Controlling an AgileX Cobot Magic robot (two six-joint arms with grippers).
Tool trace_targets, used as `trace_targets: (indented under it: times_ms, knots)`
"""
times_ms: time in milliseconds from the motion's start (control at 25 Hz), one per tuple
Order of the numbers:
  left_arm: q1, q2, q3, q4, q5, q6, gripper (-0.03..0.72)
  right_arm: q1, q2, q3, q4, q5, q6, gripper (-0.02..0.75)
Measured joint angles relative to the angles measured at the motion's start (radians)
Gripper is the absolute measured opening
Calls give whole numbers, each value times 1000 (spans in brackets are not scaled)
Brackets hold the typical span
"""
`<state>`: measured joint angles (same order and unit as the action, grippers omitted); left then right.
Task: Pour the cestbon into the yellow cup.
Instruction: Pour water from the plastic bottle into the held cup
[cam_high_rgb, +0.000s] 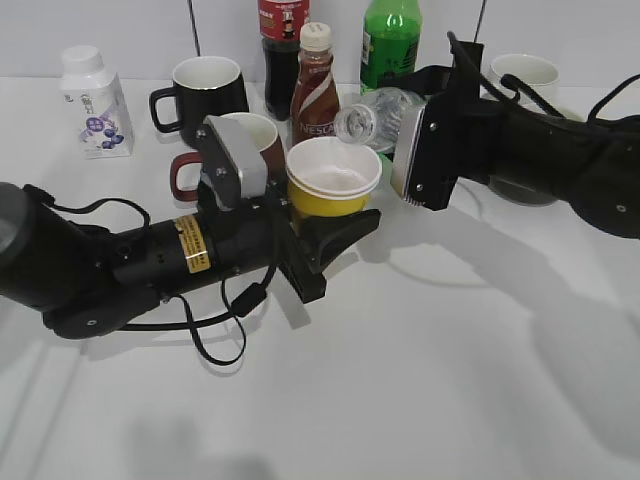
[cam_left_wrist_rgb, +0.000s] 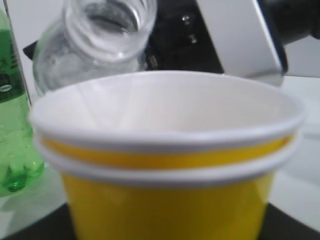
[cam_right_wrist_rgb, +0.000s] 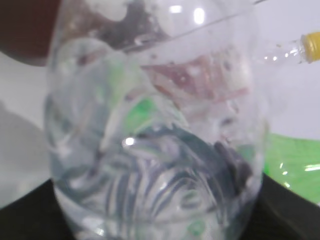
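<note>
My left gripper (cam_high_rgb: 325, 235) is shut on the yellow cup (cam_high_rgb: 333, 180), which it holds upright above the table; the cup's white rim and yellow side fill the lower part of the left wrist view (cam_left_wrist_rgb: 165, 150). My right gripper (cam_high_rgb: 405, 160) is shut on the cestbon (cam_high_rgb: 372, 118), a clear capless bottle tipped sideways. Its open mouth points left, just over the cup's far rim. The mouth shows above the cup in the left wrist view (cam_left_wrist_rgb: 107, 25). The bottle's clear body fills the right wrist view (cam_right_wrist_rgb: 155, 130). No water stream is visible.
Behind the cup stand a brown Nescafe bottle (cam_high_rgb: 314, 90), a dark red mug (cam_high_rgb: 250, 150), a black mug (cam_high_rgb: 205, 95), a cola bottle (cam_high_rgb: 283, 50) and a bright green bottle (cam_high_rgb: 390, 45). A white milk bottle (cam_high_rgb: 95, 105) is far left, a white cup (cam_high_rgb: 525, 75) far right.
</note>
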<state>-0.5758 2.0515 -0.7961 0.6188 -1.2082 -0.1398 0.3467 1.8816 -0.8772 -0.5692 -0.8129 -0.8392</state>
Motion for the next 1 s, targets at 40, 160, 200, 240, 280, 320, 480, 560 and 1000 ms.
trace_targets:
  times_ms: [40,160,200,240,280,320,480,560,1000]
  knots:
    - [0,0,0,0,0,0,396,0,0,0,3,0,-18,487]
    - [0,0,0,0,0,0,396,0,0,0,10,0,-51,487]
    - [0,0,0,0,0,0,396,0,0,0,12,0,-59,487]
    - [0,0,0,0,1,0,396,0,0,0,14,0,-69,487]
    - [0,0,0,0,2,0,395,0,0,0,17,-1,-79,487]
    - [0,0,0,0,3,0,394,0,0,0,20,-1,-91,487]
    - [0,0,0,0,10,0,391,0,0,0,28,-3,-132,487]
    - [0,0,0,1,13,0,389,0,0,0,31,-4,-151,487]
    - [0,1,0,2,26,-1,368,0,0,0,47,-20,-246,486]
